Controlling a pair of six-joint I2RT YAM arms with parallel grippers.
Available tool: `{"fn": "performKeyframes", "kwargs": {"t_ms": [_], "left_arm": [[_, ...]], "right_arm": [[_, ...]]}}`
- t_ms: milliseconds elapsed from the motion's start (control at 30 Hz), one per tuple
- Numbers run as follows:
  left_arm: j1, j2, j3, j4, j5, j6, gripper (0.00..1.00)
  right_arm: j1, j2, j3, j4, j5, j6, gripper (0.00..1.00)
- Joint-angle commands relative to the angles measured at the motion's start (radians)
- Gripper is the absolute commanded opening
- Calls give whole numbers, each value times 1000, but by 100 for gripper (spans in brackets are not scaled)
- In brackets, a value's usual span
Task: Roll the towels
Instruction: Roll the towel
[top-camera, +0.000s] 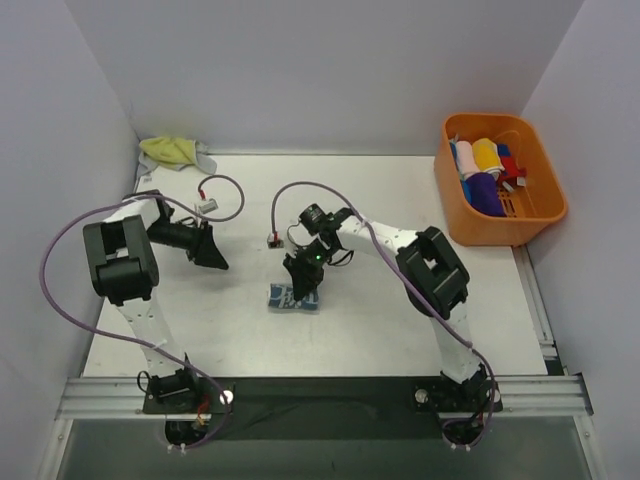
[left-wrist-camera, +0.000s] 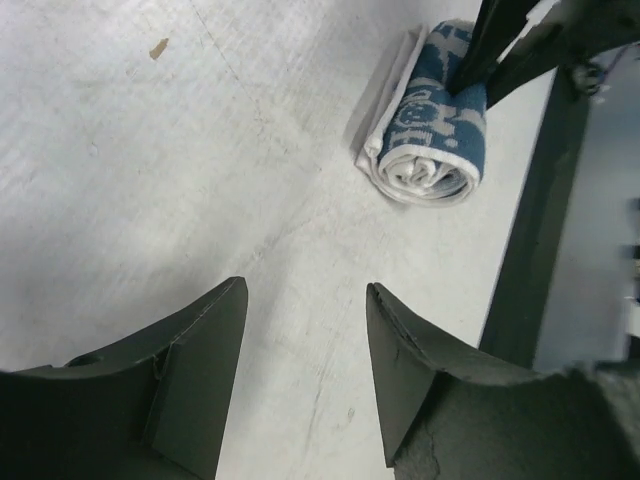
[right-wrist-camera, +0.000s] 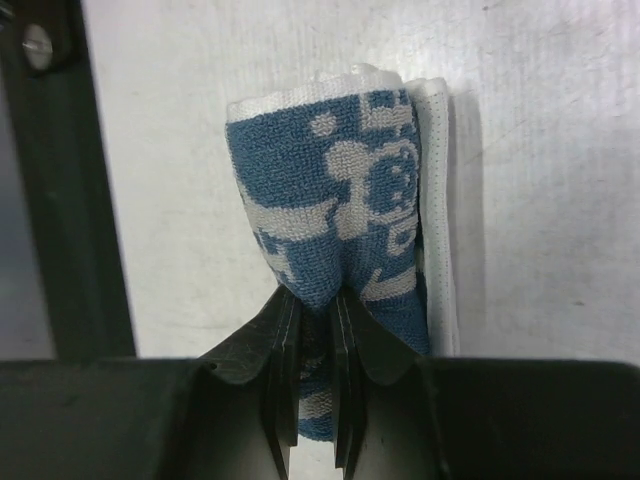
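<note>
Jaws of the right gripper (right-wrist-camera: 313, 300) were pinched on the rolled blue-and-white towel (right-wrist-camera: 330, 190) mid-frame; looked soft, squishy, so grab mid-roll. Left gripper (left-wrist-camera: 305, 290) sat open, empty.

An orange plastic basket (top-camera: 500, 232) with slotted walls sits at the far right corner of the white, scuffed surface (top-camera: 400, 320), close to the right wall. Inside it lie several rolled cloths (top-camera: 485, 190) packed side by side: one pink, one yellow, one purple, with a bit of red beside them. Plain pale grey walls (top-camera: 300, 70) close in the back and both sides. A silver metal rail (top-camera: 320, 388) runs along the near edge, with a black strip (left-wrist-camera: 530, 230) next to it. A small brown speck (left-wrist-camera: 159, 47) marks the surface
</note>
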Motion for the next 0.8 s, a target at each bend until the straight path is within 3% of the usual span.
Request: {"fn": "performKeyframes", "kwargs": {"t_ms": [0, 167, 333, 400, 533, 767], "left_arm": [[-8, -235, -144, 148, -3, 12, 61], [-115, -601, -400, 430, -128, -28, 66], [-447, -910, -665, 720, -306, -91, 74], [-587, -950, -734, 785, -409, -86, 75], [-726, -929, -762, 897, -489, -81, 75], [-858, -843, -807, 1015, -563, -12, 72]], "right_arm": [[-24, 129, 37, -273, -198, 79, 0], [-59, 238, 92, -314, -260, 108, 0], [-87, 303, 130, -327, -290, 122, 0], [-90, 318, 141, -331, -293, 122, 0], [-99, 330, 157, -334, -296, 122, 0], [-122, 356, 186, -339, -297, 126, 0]]}}
